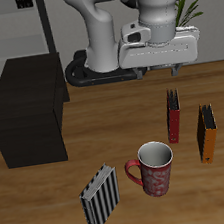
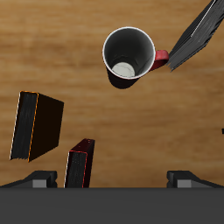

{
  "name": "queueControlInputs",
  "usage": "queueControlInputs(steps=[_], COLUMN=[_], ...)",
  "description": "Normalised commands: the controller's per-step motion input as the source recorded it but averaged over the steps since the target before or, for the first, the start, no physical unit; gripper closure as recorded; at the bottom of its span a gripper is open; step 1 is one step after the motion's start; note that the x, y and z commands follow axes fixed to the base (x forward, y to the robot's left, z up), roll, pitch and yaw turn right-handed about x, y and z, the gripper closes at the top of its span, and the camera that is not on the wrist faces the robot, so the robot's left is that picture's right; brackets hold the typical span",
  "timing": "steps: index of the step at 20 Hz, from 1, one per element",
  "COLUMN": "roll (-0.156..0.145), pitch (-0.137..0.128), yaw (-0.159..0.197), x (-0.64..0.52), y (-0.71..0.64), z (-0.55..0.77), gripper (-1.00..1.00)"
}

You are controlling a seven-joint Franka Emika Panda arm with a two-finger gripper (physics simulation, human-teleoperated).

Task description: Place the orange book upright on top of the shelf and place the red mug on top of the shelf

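The tool (image 1: 160, 74) hangs open and empty above the counter (image 1: 57, 208), so the first step is likely grabbing the orange book (image 1: 207, 133), which stands near the red mug (image 1: 153, 168), then lifting it onto the black shelf (image 1: 28, 111).

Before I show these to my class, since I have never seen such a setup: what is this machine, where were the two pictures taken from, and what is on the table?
It is a simulated robot arm with a two-finger pincer, which holds nothing. One picture looks at the table from the front and above; the other looks straight down from a camera on the arm's wrist. On the wooden table stand the orange book, a dark red book, a black-and-white striped book and the red mug, upright and empty. The shelf, a low black cabinet, stands nearby, nothing on top yet.
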Motion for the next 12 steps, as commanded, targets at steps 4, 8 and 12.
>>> queueControlInputs(steps=[4,8,12], roll=[0.027,0.029,0.033], pitch=[-0.013,0.019,0.013], yaw=[0.016,-0.006,-0.015], x=[0.04,0.05,0.03], y=[0.38,0.42,0.5], z=[-0.12,-0.15,-0.15], gripper=[-1.0,-1.0,-1.0])
